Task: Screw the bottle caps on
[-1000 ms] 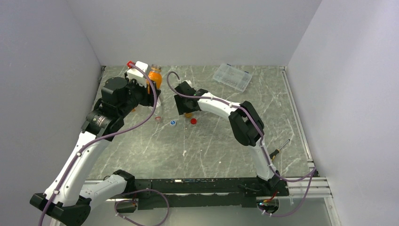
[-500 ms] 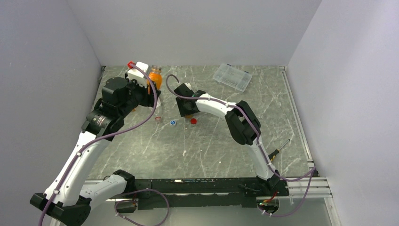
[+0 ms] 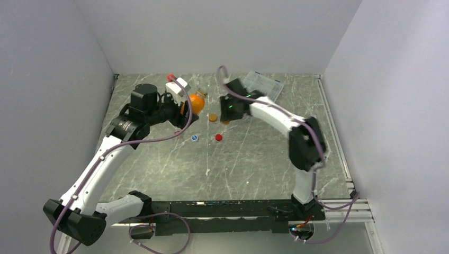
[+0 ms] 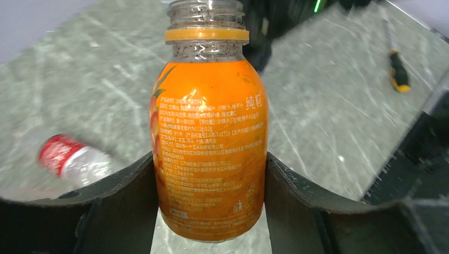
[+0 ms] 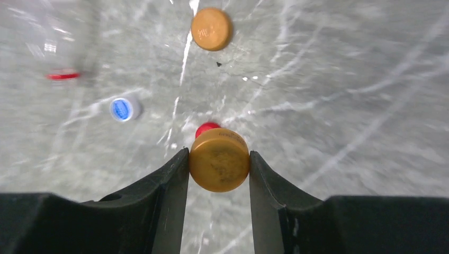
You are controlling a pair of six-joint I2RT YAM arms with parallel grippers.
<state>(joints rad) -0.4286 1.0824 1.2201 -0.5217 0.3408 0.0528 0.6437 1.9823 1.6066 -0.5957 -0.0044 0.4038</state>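
My left gripper (image 4: 212,209) is shut on an orange bottle (image 4: 212,137), upright between the fingers, with its threaded neck (image 4: 205,13) open. In the top view the orange bottle (image 3: 197,102) is held off the table at the back middle. My right gripper (image 5: 219,159) is shut on an orange cap (image 5: 219,160) above the table; in the top view the right gripper (image 3: 227,117) hangs just right of the bottle. A second orange cap (image 3: 213,117), a blue cap (image 3: 194,138) and a red cap (image 3: 218,137) lie on the table. A clear bottle with a red label (image 4: 69,159) lies on its side.
A clear compartment box (image 3: 265,85) sits at the back, partly behind the right arm. A yellow-and-black screwdriver (image 4: 398,74) lies on the table to the right. Grey walls close the table on three sides. The other bottle is partly out of view.
The left arm has swung right and carried the orange bottle towards the middle. The right gripper has risen and moved back and right with the orange cap.
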